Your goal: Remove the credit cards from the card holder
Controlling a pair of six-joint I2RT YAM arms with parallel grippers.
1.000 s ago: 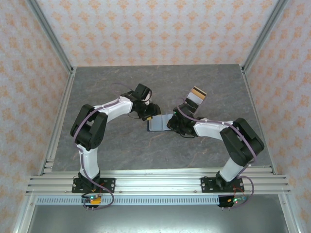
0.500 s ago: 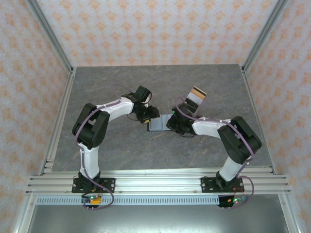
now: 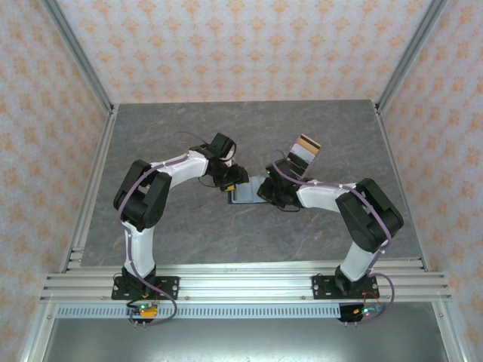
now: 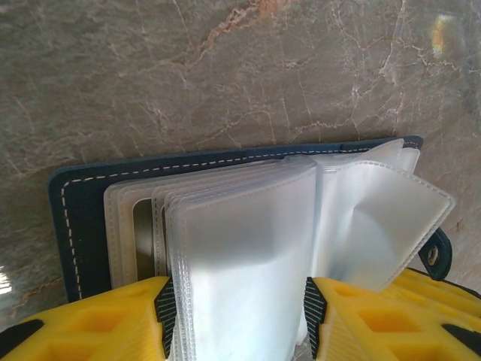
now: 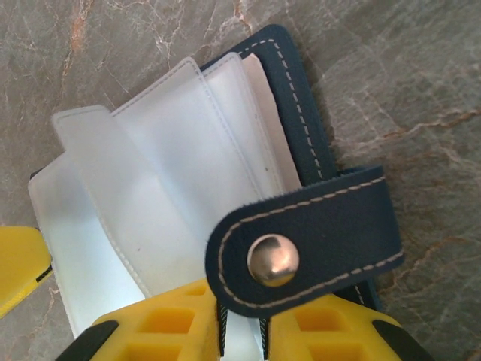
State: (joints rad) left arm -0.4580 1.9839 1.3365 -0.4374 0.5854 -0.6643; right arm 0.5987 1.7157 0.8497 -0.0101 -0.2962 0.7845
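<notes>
Top view: the card holder [image 3: 247,191] lies open on the counter [image 3: 173,136] between my left tool [image 3: 235,181] and right tool [image 3: 264,190], which are closer together than a second ago. The removed credit cards [image 3: 305,149] are stacked behind.

Left wrist: my left tool [image 4: 237,320] is half open, pads against the sleeve bundle [image 4: 240,248]. It may pull plastic, not a card.

Right wrist: my right tool [image 5: 242,331] is nearly closed on the holder's edge under the tab [image 5: 316,226]. If that pinch slips, the holder drags.

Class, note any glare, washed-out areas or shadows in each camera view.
Left wrist: a glare spot on the grey marble table, and the clear plastic sleeves glow washed-out. Right wrist: a highlight on the metal snap of the navy blue card holder. Top external: even light, soft shadows.
</notes>
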